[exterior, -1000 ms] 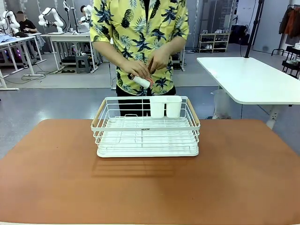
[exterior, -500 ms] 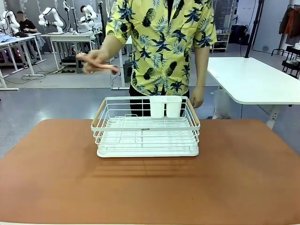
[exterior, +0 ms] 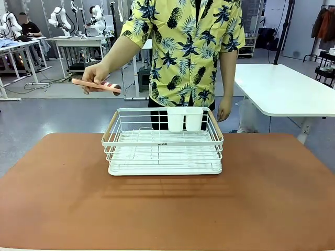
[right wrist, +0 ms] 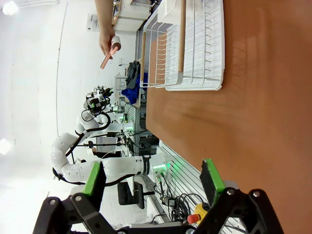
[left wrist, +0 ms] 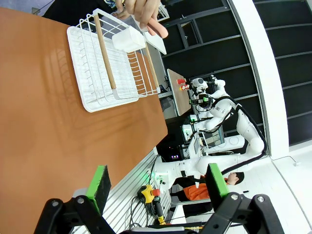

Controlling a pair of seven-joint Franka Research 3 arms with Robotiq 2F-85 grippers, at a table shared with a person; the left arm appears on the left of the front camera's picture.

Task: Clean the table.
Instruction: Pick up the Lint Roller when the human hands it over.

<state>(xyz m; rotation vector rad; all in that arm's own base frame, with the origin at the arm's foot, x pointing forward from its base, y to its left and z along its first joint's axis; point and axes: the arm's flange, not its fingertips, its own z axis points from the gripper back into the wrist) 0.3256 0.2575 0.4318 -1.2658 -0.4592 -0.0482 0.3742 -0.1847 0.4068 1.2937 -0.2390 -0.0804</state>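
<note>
The terracotta table (exterior: pixel 272 198) carries a white wire dish rack (exterior: pixel 163 142) at its far middle. A person stands behind the rack and holds a pink stick-like tool (exterior: pixel 96 85) with a darker end out over the floor, left of the rack and off the table. My left gripper (left wrist: pixel 158 184) hangs open above the table (left wrist: pixel 44 122), far from the rack (left wrist: pixel 109 63), with nothing between its green pads. My right gripper (right wrist: pixel 152 178) is also open and empty, above the table's near part (right wrist: pixel 253 131). The rack (right wrist: pixel 192 48) and the pink tool (right wrist: pixel 109 51) show farther off.
Two white cups (exterior: pixel 184 118) sit in the rack's back edge. A white-topped table (exterior: pixel 282 89) stands at the back right. The person's other hand (exterior: pixel 224 111) hangs by the rack's far right corner.
The person has shifted right and swung the hand with the pink tool from in front of the body out to the left, then lowered it a little.
</note>
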